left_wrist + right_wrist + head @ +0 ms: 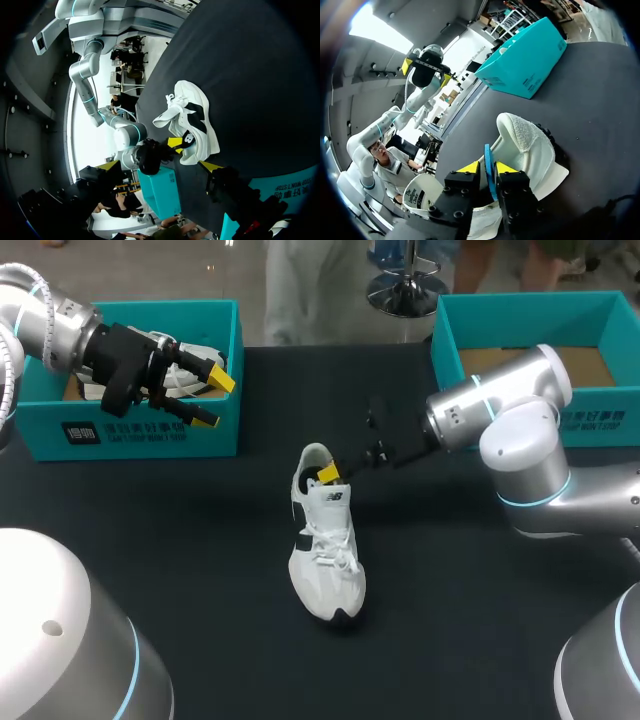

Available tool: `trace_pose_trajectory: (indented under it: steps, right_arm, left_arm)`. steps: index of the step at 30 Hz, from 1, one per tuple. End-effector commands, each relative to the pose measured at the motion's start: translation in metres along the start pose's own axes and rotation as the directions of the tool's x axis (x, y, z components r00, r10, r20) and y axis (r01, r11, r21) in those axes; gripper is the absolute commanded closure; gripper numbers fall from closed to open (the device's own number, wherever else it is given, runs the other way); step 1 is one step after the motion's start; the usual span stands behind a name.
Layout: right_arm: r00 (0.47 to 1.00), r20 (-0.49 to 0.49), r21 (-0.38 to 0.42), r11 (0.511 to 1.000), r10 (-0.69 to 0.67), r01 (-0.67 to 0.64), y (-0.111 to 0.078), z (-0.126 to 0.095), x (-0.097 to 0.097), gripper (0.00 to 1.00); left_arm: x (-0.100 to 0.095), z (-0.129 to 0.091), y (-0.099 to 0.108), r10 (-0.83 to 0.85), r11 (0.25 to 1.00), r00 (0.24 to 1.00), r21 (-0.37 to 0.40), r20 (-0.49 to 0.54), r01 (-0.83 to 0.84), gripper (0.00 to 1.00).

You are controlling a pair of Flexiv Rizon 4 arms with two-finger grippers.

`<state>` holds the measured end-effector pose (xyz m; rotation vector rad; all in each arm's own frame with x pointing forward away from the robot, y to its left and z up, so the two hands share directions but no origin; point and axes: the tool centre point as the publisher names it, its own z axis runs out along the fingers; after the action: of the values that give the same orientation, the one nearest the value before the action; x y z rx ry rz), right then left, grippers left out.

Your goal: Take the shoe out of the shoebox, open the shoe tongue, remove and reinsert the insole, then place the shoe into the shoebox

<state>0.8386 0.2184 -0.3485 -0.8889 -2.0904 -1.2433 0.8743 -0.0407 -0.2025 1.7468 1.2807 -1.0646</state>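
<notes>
— Well, pinched narrowly between the fingers of the right gripper (488,169): a thin blue insole (488,152), at the heel mouth of the white mesh sneaker (325,540).
— Lying how?
— Upright on the black tabletop (200,540), toe toward the robot, heel away. Well apart, by the teal cardboard shoebox (140,430): left gripper (213,400), spread wide.

Flat matte-black table (150,540) w/ cloth-like top, under soft even light, faint shadows on surf.

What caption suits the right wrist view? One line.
Right hand pinches a thin blue insole at the opening of the white mesh sneaker.
</notes>
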Motion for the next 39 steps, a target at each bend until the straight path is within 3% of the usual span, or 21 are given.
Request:
trace_pose_trajectory:
  steps: [1,3,4,5,12,18,25,29,32,33,35,37,39]
  right_arm:
    - [1.0,0.008,0.006,1.0,-0.006,0.006,0.006,-0.001,0.003,0.56]
    - [1.0,0.011,0.007,1.0,-0.014,0.014,0.009,-0.002,0.005,0.52]
    - [1.0,0.014,0.009,1.0,-0.017,0.017,0.011,-0.003,0.005,0.43]
    - [1.0,0.017,0.009,1.0,-0.022,0.022,0.012,-0.004,0.006,0.42]
    - [0.999,0.026,0.014,0.999,-0.037,0.037,0.02,-0.009,0.008,0.48]
    - [0.999,0.031,0.009,0.999,-0.033,0.032,0.021,-0.013,0.007,0.37]
    - [0.998,0.05,0.005,1.0,-0.026,0.026,0.027,-0.019,0.008,0.42]
    - [0.997,0.08,-0.003,1.0,0.0,0.0,0.033,-0.025,0.013,0.34]
    - [0.995,0.096,-0.029,0.999,0.023,-0.021,0.035,-0.028,0.015,0.38]
    - [0.994,0.106,-0.04,0.999,0.035,-0.031,0.035,-0.029,0.015,0.51]
    - [0.99,0.127,-0.064,0.997,0.055,-0.048,0.036,-0.03,0.016,0.63]
    - [0.984,0.157,-0.085,0.994,0.085,-0.073,0.036,-0.031,0.016,0.95]
    - [0.974,0.191,-0.083,0.991,0.122,-0.108,0.037,-0.031,0.017,1.0]
  left_arm:
    - [0.0,0.0,0.0,0.001,1.0,1.0,0.001,-0.002,-0.001,0.0]
    - [0.0,0.0,0.0,0.001,1.0,1.0,0.001,-0.002,-0.001,0.0]
    - [0.0,0.0,0.0,0.001,1.0,1.0,0.001,-0.002,-0.001,0.0]
    - [0.0,0.0,0.0,0.001,1.0,1.0,0.001,-0.002,-0.001,0.0]
    - [0.0,0.0,0.0,0.001,1.0,1.0,0.001,-0.002,-0.001,0.0]
    - [0.0,0.0,0.0,0.001,1.0,1.0,0.001,-0.002,-0.001,0.0]
    - [0.0,0.0,0.0,0.001,1.0,1.0,0.001,-0.002,-0.001,0.0]
    - [0.0,0.0,0.0,0.001,1.0,1.0,0.001,-0.002,-0.001,0.0]
    - [0.0,0.0,0.0,0.001,1.0,1.0,0.001,-0.002,-0.001,0.0]
    - [0.0,0.0,0.0,0.001,1.0,1.0,0.001,-0.002,-0.001,0.0]
    - [0.0,0.0,0.0,0.001,1.0,1.0,0.001,-0.002,-0.001,0.0]
    - [0.0,0.0,0.0,0.001,1.0,1.0,0.001,-0.002,-0.001,0.0]
    - [0.0,0.0,0.0,0.001,1.0,1.0,0.001,-0.002,-0.001,0.0]
